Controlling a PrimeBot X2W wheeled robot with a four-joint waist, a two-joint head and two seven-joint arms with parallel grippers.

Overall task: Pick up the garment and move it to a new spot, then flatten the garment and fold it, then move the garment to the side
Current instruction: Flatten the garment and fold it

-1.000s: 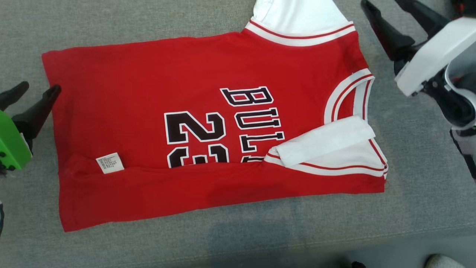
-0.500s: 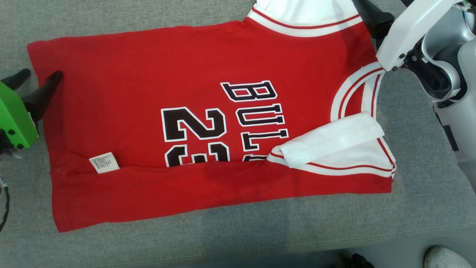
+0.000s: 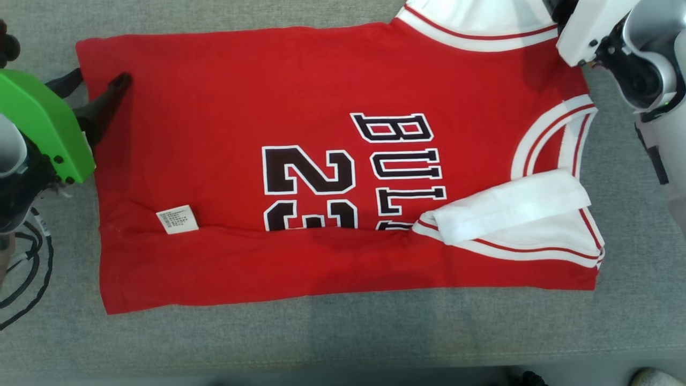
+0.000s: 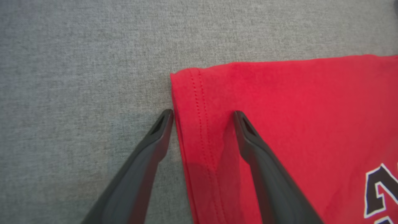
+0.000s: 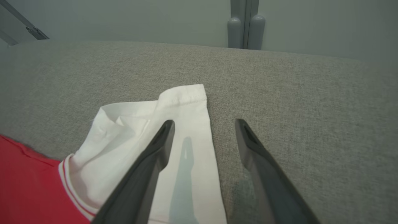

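A: Firstly, fingers?
B: Left gripper [image 4: 202, 115]: 2 fingers apart, straddling the hem [image 4: 199, 102] of the red jersey [image 3: 241, 107]. Right gripper [image 5: 205, 124]: 2 fingers apart, 1 over white sleeve [image 5: 186, 102], 1 over grey bench [image 5: 295, 109].
A: Jersey location?
B: Flat on bench, near edge folded over, number 23 part-covered.

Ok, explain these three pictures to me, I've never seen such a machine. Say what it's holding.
It's a two-armed robot. The wide picture is from its head, looking down; the others are from wrist cameras looking along each arm's two dark fingers. A red jersey, partly folded, lies on a grey cloth surface. The left gripper stands open astride the jersey's hem edge. The right gripper stands open at a white sleeve. Nothing is held.
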